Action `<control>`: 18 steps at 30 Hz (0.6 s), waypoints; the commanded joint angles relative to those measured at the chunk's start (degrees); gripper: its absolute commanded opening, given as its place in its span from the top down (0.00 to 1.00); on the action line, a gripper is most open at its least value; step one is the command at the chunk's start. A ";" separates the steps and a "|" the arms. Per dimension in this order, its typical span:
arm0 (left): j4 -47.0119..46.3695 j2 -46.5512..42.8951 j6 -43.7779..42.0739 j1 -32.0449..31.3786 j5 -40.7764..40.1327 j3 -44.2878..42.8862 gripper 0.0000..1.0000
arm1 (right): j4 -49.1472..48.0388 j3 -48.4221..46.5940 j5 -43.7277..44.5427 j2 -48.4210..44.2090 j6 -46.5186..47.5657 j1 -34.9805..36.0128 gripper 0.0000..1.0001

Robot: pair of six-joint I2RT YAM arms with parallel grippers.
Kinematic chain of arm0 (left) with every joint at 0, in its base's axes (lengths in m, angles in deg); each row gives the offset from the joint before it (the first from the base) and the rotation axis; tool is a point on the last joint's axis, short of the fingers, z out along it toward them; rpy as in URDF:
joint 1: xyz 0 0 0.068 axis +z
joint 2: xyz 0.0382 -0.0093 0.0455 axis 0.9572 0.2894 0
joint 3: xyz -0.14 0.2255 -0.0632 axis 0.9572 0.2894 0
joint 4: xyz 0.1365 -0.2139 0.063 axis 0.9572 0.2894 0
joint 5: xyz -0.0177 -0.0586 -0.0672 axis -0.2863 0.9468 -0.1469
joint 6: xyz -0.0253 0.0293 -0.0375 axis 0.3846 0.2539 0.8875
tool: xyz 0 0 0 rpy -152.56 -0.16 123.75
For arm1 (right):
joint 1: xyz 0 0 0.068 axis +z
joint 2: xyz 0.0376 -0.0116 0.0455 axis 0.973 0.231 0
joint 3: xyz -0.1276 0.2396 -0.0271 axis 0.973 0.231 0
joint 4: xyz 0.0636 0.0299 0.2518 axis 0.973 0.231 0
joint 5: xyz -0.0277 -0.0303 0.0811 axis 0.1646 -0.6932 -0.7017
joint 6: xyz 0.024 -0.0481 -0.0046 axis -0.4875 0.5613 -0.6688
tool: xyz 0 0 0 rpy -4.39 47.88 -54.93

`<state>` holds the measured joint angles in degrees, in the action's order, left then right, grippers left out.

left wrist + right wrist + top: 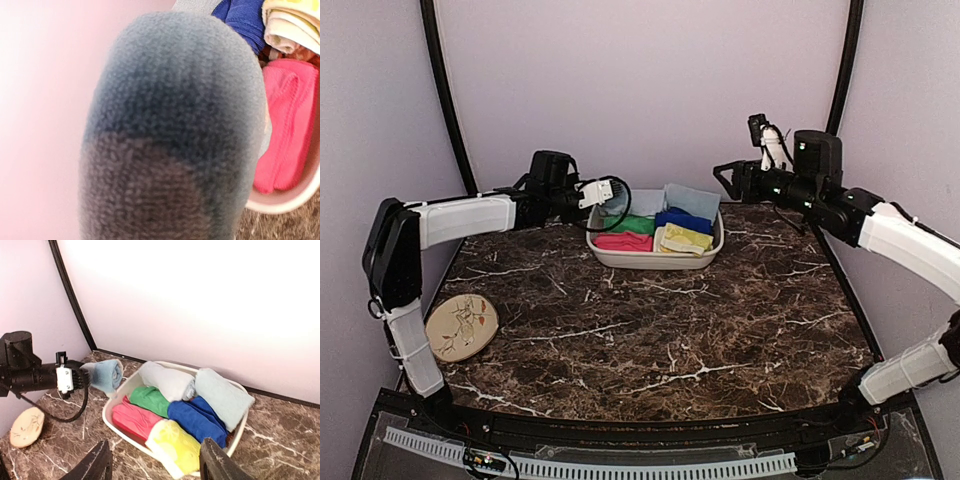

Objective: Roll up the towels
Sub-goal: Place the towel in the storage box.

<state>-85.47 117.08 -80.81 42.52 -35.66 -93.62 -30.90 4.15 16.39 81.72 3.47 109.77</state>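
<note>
My left tool (86, 376) was clamped on a fuzzy rolled pale-blue towel (109, 375) near the smooth oval basin (650, 259), while my right tool (155, 455) stood apart.

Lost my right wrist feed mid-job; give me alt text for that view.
The left gripper holds a rolled blue towel beside the left end of a white tub, which contains a pale blue towel and five other coloured rolls. The right gripper, jaws open, frames the bottom edge; a beige plate lies on the marble table lower left.

Blurred towel (170, 125) close-up, tub (286, 199) cut off at edge
</note>
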 commanded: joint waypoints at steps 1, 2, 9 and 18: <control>-0.04 9.58 -0.37 -0.16 2.59 -10.29 1.00 | 2.76 6.17 7.99 -3.15 1.04 -0.84 0.40; 0.53 12.08 -0.72 -0.17 2.98 -12.84 1.00 | 3.30 6.79 8.62 -3.78 0.98 -0.89 0.41; 4.57 25.87 -3.96 -0.23 4.60 -24.19 1.00 | 4.11 11.62 9.60 -6.63 -0.54 -1.21 0.41; 15.71 28.62 -5.96 -0.80 6.21 -28.40 0.22 | 4.54 13.02 9.00 -8.59 -1.42 -1.42 0.41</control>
<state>-79.31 147.14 -85.88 42.26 -32.01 -118.64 -24.61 16.65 24.92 74.62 2.68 108.83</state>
